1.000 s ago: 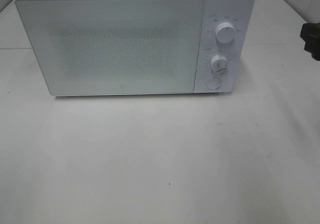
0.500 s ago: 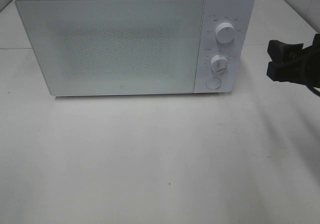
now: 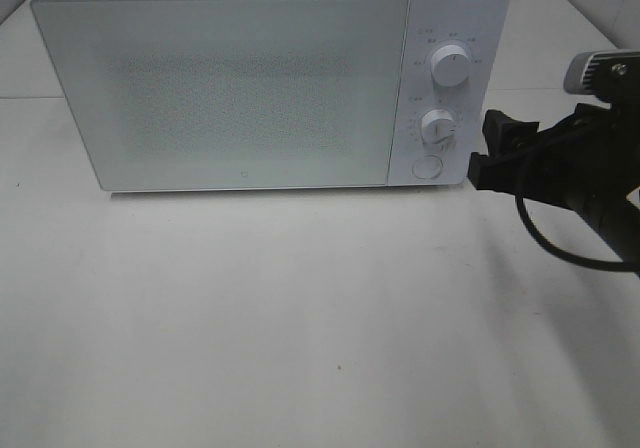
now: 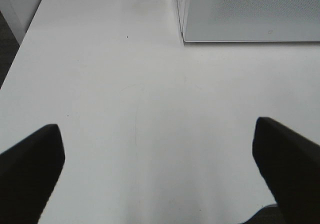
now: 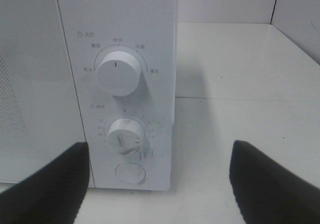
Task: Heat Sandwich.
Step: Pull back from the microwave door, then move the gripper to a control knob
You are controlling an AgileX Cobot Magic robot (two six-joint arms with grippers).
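The white microwave (image 3: 455,8) stands at the back of the pale bench (image 3: 300,318) with its door (image 3: 220,88) closed. The frosted panel hides whatever is inside. The sandwich shows in no view, so I cannot tell where it is.

On the control strip at the microwave's right end, the upper knob (image 3: 451,68) sits above the lower knob (image 3: 438,128), with a round button (image 3: 427,166) just under that.

The right tool (image 3: 490,150) hangs just beside the microwave's right front edge, level with the lower knob and the button. Its two black fingers are spread apart and hold nothing. Whether they touch the casing cannot be told. In its wrist view the fingers frame the control strip, with both knobs and the button between them.

The left tool (image 4: 156,125) is spread wide and empty over bare bench, in front of the microwave's left front corner and well apart from it.
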